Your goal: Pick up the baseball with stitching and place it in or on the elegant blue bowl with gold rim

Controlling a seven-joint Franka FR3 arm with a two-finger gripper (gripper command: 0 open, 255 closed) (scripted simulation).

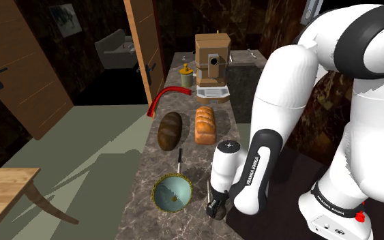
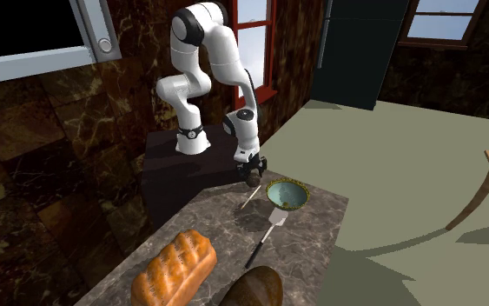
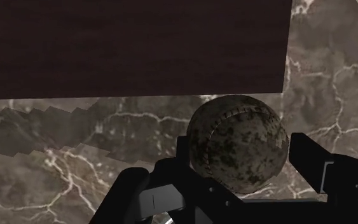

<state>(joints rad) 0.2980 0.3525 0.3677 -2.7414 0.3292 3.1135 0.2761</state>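
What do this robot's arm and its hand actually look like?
The arm is white, built of rounded segments with dark joints. A black band carries white FRANKA EMIKA lettering. The gripper is all black, with two fingers.

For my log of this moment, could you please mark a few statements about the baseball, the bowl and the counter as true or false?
1. The black claw clasps the mottled brown stitched baseball. True.
2. The baseball lies inside the blue bowl with a gold rim. False: it sits between the claw's fingers, apart from the bowl.
3. A dark oval bread loaf and a golden-brown bread loaf lie side by side on the dark marble counter. True.
4. The bowl is turned upside down. False: it stands with its opening upward.
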